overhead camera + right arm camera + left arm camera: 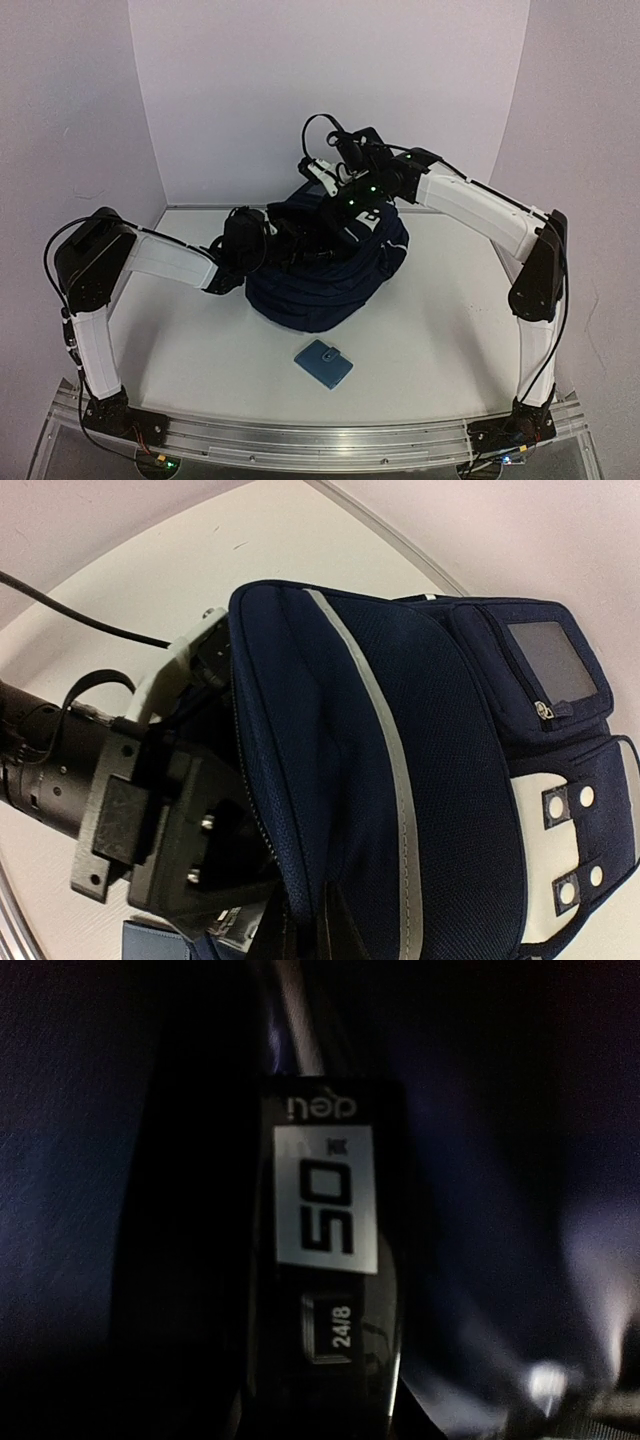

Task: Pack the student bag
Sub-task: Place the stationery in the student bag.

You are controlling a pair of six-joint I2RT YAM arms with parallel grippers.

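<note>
Navy fabric backpack [330,285] with thin pale stripes, slumped at the middle of the white table [450,340], main opening turned toward the left. On its front, in the right wrist view: a small pocket with a clear window [555,660] and, below it, white patches [560,850] with round studs.

Left arm reaching in from the left, left gripper [283,240] inside the main opening, fingertips hidden by fabric in the top view. Left wrist view dark, filled by the inside of the backpack and a black box [325,1260] straight ahead. On the box, a white label [325,1200] printed "50" and a smaller mark "24/8" beneath. Fingers not distinguishable in the gloom; not possible to tell whether apart or clamped on the box.

Right arm arched over from the right to the far, upper part of the backpack. Right gripper [318,932] closed tight, pinched on the zipped edge of the opening. Front panel held away from the rest of the backpack, the left wrist sitting in the gap.

Small blue wallet [323,363] flat on the table, on the near side of the backpack and apart from it, roughly midway between left and right.
</note>
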